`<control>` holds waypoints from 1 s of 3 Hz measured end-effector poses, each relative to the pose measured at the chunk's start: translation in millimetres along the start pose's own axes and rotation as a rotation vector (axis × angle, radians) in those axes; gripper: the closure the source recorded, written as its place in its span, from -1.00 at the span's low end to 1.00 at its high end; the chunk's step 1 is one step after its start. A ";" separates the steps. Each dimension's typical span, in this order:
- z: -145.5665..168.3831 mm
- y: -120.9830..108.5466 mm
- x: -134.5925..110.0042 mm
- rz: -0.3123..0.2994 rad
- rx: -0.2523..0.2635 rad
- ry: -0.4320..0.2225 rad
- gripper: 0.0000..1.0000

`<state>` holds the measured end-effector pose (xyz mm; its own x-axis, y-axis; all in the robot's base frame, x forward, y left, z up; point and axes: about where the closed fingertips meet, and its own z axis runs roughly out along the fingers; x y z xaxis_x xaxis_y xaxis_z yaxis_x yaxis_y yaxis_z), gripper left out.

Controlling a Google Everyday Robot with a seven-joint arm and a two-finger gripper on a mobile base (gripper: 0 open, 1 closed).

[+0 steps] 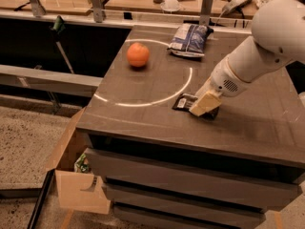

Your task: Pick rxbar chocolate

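Observation:
The rxbar chocolate [182, 101] is a small flat black bar lying on the dark table top [143, 113], just outside a white arc marking. My gripper [202, 105], cream-coloured at the end of the white arm [248, 61], sits right over the bar's middle and hides that part. Both ends of the bar show, the left with a pale label. The bar still rests flat on the table.
An orange [138, 55] sits at the back left of the table. A blue-and-white crinkly bag [190, 38] lies at the back centre. A cardboard box [71, 175] stands on the floor at the left. Cluttered benches run behind.

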<state>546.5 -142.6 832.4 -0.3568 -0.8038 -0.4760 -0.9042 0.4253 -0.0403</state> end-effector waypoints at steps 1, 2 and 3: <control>-1.3 -0.1 -0.7 0.000 0.000 0.000 1.00; -35.3 -7.8 -5.7 0.000 0.055 -0.097 1.00; -83.1 -17.8 -14.3 -0.013 0.127 -0.245 1.00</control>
<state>548.1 -173.2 912.9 -0.2637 -0.6915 -0.6725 -0.8661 0.4766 -0.1504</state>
